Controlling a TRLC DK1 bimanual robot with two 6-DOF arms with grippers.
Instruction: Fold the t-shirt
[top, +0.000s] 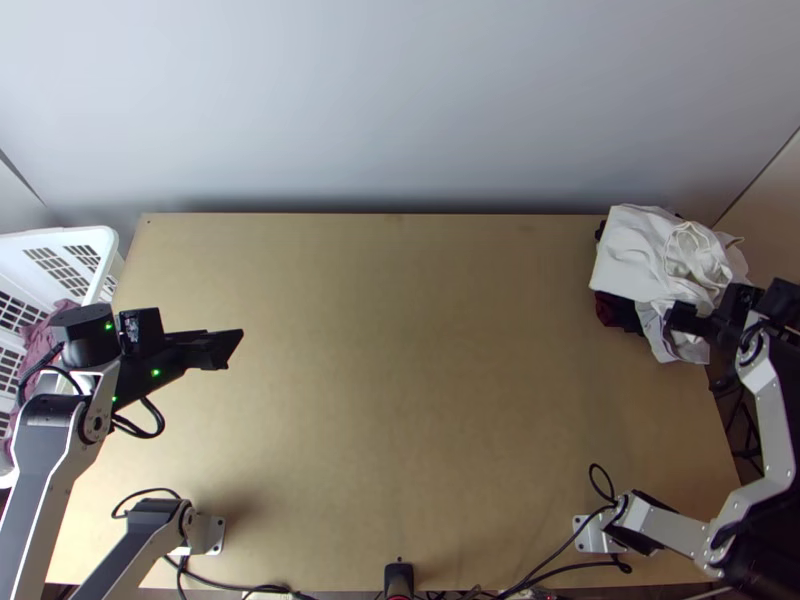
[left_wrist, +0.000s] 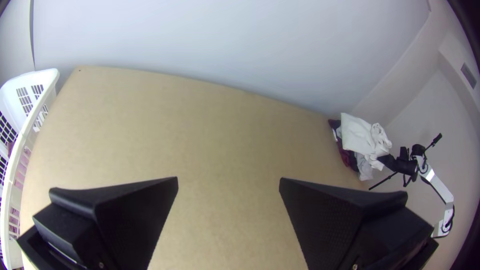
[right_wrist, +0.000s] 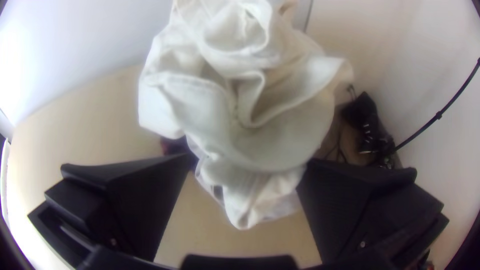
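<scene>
I count two hands, one basket and one heap of clothes at my worktop (top: 400, 370). In the heap (top: 650, 275) I make out at least three colours of cloth: white, dark red and very dark. How many pieces that makes, I cannot tell.

The basket (top: 108, 238) stands at the left edge of the worktop, white, with rows of slots through its walls. Some dusty pink cloth (top: 40, 340) lies in it, bunched; I cannot count the pieces there either.

The heap is at the far right corner. On top is a white cloth (top: 635, 250), fairly smooth on its left part and crumpled into soft, rounded folds on its right. Dark red cloth (top: 612, 308) shows from under its near left side, and a pale, wrinkled end (top: 680, 345) sticks out toward me. Which piece is the t-shirt, I cannot tell; no garment is spread out.

My left hand (top: 224, 350) is over the left part of the worktop, its two wide, flat black fingers well apart with nothing between them. My right hand (top: 708, 305) is at the heap's near right side, its fingers also well apart and not pinching the cloth. The worktop is light wood, plain and flat
</scene>
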